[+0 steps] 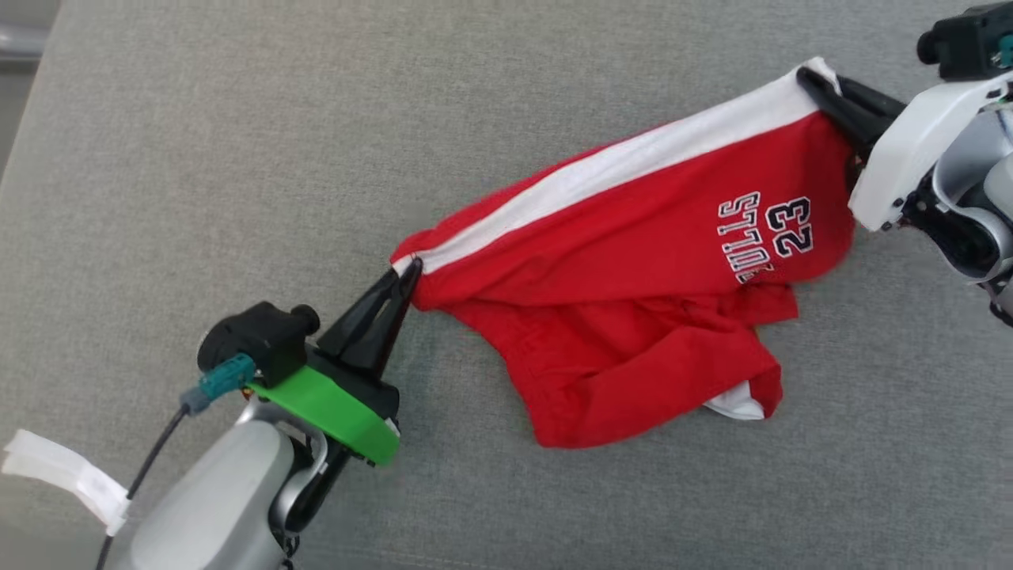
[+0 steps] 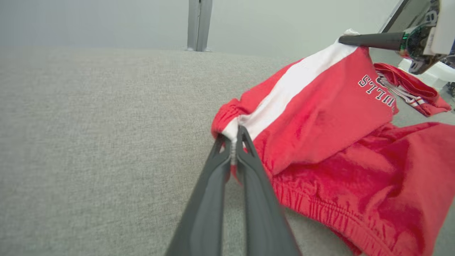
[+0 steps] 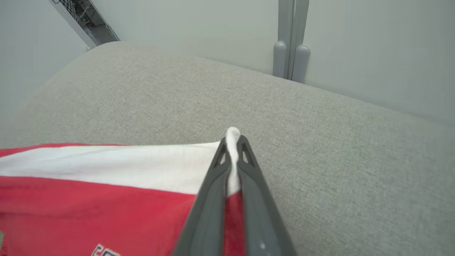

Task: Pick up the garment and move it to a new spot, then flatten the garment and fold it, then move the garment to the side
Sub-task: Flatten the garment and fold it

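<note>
The red garment (image 1: pixel 633 261) lies bunched on the grey surface (image 1: pixel 237 119), its white stripe stretched between the left gripper (image 1: pixel 407 273) and the right gripper (image 1: pixel 811 79), each clamped on one end. Both should rise evenly, keeping the stripe taut. The crumpled lower part, possibly the other leg, could drag. The grey post (image 2: pixel 199 25) stands well apart.

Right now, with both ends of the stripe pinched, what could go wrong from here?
1. The left end effector and right end effector pinch the red shorts with a white side stripe only at their fingertips, on the stripe's ends; a hard pull might slip the cloth out.
2. The lower leg lies bunched and folded under on the grey fabric surface, so spreading may leave creases.
</note>
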